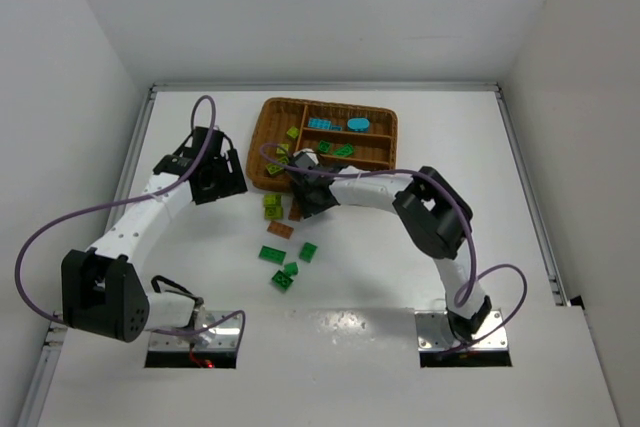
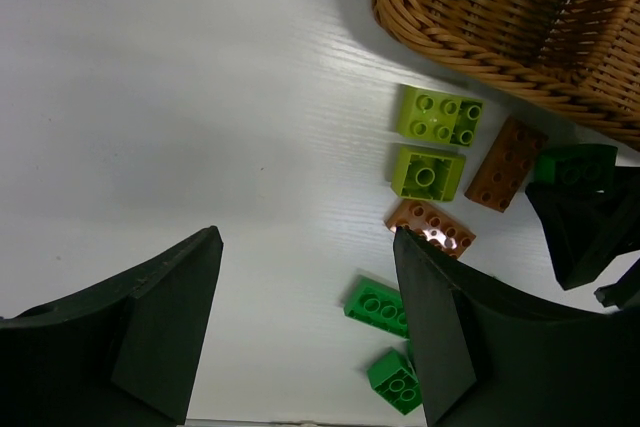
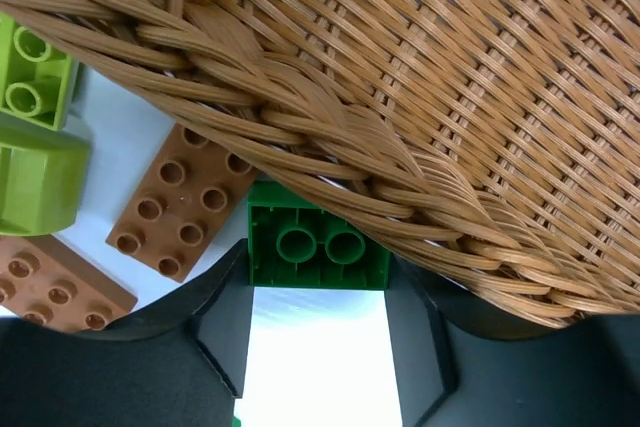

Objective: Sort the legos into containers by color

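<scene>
At 12 o'clock on the table [image 1: 200, 107] sits the wicker tray [image 1: 392, 147]. Its tall section [image 1: 268, 127], at the 9 o'clock end, holds a few yellow-green bricks [image 1: 292, 132]. Of the three narrow sections, the far one has the cyan bricks [image 1: 320, 123] plus a cyan oval piece [image 1: 358, 125]. The middle one has green bricks [image 1: 335, 148].

The right gripper [image 1: 300, 190] is down at the tray's near edge, approx 6 o'clock of the tray. Its fingers [image 3: 225, 297] are drawn in against both sides of a dark green brick [image 3: 318, 245], hollow underside up, and look to have hold of it. The brick is pressed right up to the tray's outer weave, which overhangs its far edge. A brown brick [image 3: 185, 202] lies just beside it at 9 o'clock in the wrist view, w/ a second brown brick [image 3: 50, 287] near that. The right arm's purple cable [image 1: 268, 150] loops over the tall section.

More loose bricks lie at 6 o'clock of the tray. Two yellow-green ones [image 2: 440, 115] are side by side, and four green ones [image 1: 271, 253] are scattered nearer the arm bases.

The left gripper [image 2: 306, 237] hangs over bare table at 9 o'clock of the tray, jaws spread wide w/ nothing in them. The loose bricks are off to one side of it.
</scene>
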Tool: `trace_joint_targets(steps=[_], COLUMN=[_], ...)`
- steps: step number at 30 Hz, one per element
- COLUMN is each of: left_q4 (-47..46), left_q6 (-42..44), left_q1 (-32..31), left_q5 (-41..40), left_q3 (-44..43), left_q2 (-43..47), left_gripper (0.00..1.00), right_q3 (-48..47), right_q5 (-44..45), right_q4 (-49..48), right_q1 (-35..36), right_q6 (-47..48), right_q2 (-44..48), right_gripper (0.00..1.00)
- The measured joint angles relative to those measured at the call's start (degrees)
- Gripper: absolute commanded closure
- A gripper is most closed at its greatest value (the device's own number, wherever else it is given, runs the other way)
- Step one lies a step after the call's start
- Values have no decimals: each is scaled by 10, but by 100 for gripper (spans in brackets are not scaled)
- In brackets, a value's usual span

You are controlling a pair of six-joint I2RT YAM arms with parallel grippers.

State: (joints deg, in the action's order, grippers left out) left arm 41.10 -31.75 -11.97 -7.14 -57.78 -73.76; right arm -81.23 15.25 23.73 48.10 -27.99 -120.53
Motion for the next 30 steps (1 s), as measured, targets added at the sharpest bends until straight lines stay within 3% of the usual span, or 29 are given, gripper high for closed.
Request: trace_joint_targets(steps=[5,10,15,20,25,27,29,30], left_q4=[0,0,0,0,0,1,2,3], left_q6=[0,0,0,0,2,2,2,2], left_q1=[0,0,0,0,0,0,0,0], left_q5=[0,0,0,0,0,0,-1,-1], left_q3=[0,0,0,-1,-1,-2,-4,-5], left_q2=[0,0,0,0,0,0,0,0], left_gripper=[24,24,24,24,24,24,24,24], right_q3=[30,70,62,-16,-92,-117,-141,-155], right_q5=[17,47,53,57,58,57,55,56], right_q4=[-10,6,2,12,19,22,26,31], right_q1=[1,-6,-75,-160,-194,-201,-205,-206], right_q6=[0,-7,-13,-20,-25,-30,-38,-42], right_q2=[28,130,193,132,45,15,-11,-23], right_gripper=[59,59,59,59,59,48,21,18])
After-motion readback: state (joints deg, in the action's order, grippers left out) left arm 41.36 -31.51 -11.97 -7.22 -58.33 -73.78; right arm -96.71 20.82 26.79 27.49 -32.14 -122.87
